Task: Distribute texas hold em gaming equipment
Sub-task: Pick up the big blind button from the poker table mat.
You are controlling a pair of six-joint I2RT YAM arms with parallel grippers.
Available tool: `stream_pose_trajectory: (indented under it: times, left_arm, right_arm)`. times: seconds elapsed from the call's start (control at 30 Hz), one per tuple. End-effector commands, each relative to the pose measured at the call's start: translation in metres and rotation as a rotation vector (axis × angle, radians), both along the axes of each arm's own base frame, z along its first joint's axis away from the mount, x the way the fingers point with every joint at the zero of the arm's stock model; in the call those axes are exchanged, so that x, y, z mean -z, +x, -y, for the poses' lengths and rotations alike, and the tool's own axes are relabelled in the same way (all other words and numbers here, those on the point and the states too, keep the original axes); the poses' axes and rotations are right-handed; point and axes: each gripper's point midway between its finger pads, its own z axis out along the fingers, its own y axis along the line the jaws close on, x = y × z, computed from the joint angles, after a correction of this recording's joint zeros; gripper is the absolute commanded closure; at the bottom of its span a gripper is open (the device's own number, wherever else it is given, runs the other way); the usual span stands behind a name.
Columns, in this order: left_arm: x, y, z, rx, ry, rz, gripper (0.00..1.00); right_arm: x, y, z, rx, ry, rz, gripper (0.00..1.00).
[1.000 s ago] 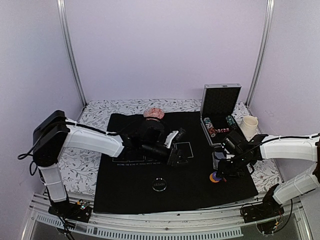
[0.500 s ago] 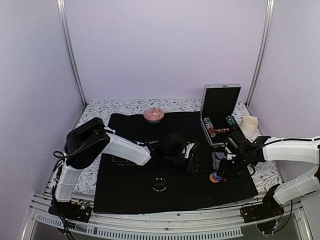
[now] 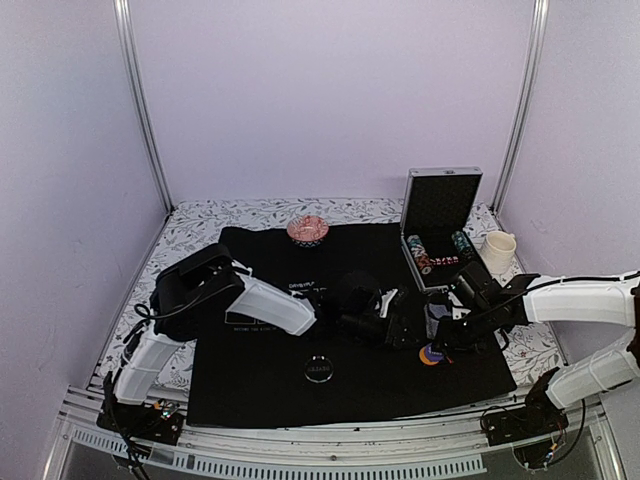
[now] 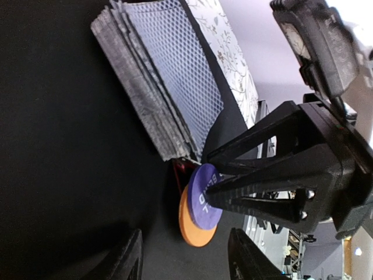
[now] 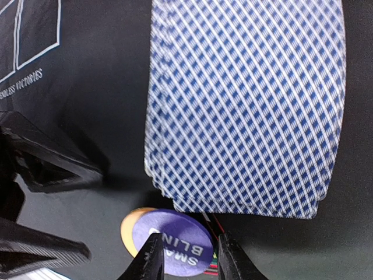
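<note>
A stack of blue-checked playing cards (image 5: pixel 245 105) lies on the black mat (image 3: pixel 260 390), also seen side-on in the left wrist view (image 4: pixel 169 76). Just in front of it a blue "small blind" button (image 5: pixel 175 242) rests on an orange button (image 5: pixel 129 228), beside a red-edged triangle (image 4: pixel 178 170). My right gripper (image 5: pixel 189 262) is directly over the blue button (image 4: pixel 204 195), jaws narrow but apart, one fingertip (image 4: pixel 233 195) on its face. My left gripper (image 4: pixel 186 262) is open and empty, low on the mat, facing the buttons. From above the two grippers (image 3: pixel 412 328) (image 3: pixel 437 345) nearly meet.
A black round button (image 3: pixel 319 369) lies near the mat's front. A red-and-white patterned bowl sits at the mat's far edge. The open silver case (image 3: pixel 440 205) holds chip rows (image 3: pixel 420 255), next to a white cup (image 3: pixel 498 250). The flowered cloth (image 3: pixel 180 340) surrounds the mat.
My left arm has swung right across the mat, from the middle to right beside the buttons. My right gripper has stayed over the buttons and its jaws have narrowed.
</note>
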Motion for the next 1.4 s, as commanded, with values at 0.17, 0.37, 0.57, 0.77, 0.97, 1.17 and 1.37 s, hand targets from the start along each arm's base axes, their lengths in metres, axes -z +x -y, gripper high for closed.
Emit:
stream_pose_trajectory:
  times: [0.17, 0.37, 0.57, 0.77, 0.97, 1.17, 1.37]
  left_arm:
    - [0.017, -0.025, 0.011, 0.073, -0.009, -0.059, 0.55]
    - [0.016, -0.031, 0.013, 0.100, -0.022, -0.069, 0.58]
    - [0.019, -0.037, 0.015, 0.125, -0.032, -0.073, 0.58]
    - [0.028, -0.044, 0.014, 0.142, -0.030, -0.106, 0.65]
    - [0.015, -0.044, 0.017, 0.157, -0.063, -0.081, 0.89]
    - [0.009, -0.045, 0.016, 0.173, -0.082, -0.070, 1.00]
    - [-0.027, -0.033, -0.002, 0.148, -0.110, 0.063, 1.00]
  right_arm:
    - [0.007, -0.003, -0.005, -0.009, 0.039, -0.023, 0.72]
    - [0.010, -0.008, -0.007, -0.008, 0.062, -0.039, 0.74]
    - [0.011, -0.011, -0.007, -0.006, 0.068, -0.045, 0.75]
    - [0.011, -0.010, -0.006, -0.002, 0.073, -0.041, 0.75]
    - [0.014, -0.013, -0.004, 0.004, 0.067, -0.049, 0.75]
    - [0.007, -0.013, 0.000, 0.013, 0.054, -0.038, 0.75]
    - [-0.043, -0.004, -0.006, -0.019, 0.115, 0.069, 0.71]
